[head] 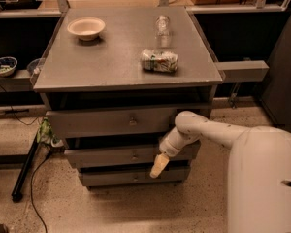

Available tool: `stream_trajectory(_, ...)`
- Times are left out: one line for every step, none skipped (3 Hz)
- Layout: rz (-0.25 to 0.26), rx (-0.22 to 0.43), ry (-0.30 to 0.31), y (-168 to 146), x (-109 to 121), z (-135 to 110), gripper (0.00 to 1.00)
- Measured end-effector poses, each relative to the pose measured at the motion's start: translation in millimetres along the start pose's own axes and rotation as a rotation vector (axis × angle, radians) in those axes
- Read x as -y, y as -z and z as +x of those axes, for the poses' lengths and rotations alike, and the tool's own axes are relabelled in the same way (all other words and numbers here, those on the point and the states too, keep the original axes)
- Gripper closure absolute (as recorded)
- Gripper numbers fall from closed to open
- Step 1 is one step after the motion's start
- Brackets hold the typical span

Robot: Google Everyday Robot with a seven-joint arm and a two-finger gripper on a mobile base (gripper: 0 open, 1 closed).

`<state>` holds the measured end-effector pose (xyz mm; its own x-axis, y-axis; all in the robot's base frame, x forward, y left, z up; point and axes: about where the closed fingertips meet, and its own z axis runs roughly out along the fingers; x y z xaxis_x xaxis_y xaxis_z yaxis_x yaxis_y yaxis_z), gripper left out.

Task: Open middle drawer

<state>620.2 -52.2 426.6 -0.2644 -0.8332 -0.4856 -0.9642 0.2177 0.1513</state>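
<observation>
High front view down onto cabinet [121, 74], tool [157, 166] low centre

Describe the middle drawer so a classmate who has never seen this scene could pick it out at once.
Find the grey cabinet with a bowl on top; three drawers stack down its front. The middle drawer is the second, with a small centre knob. Unlike the taller top drawer and the lowest drawer, it has the robot's pale tool hanging at its lower edge, right of the knob.

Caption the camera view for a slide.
Cream two-finger gripper hangs before the grey wooden cabinet's middle drawer, right of its small round knob.
</observation>
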Motion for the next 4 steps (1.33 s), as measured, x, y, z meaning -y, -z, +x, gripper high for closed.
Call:
stream_trajectory(-0.028, 0.026, 0.002, 6, -8, 3, 0.0)
stream_trajectory(-0.1, 0.108, 0.013, 25, -35, 11, 0.0)
stream_trajectory(-0.173, 0.188, 0.013, 48, -72, 27, 0.0)
stream_trajectory(-0.166, 0.184, 0.013, 48, -72, 27, 0.0)
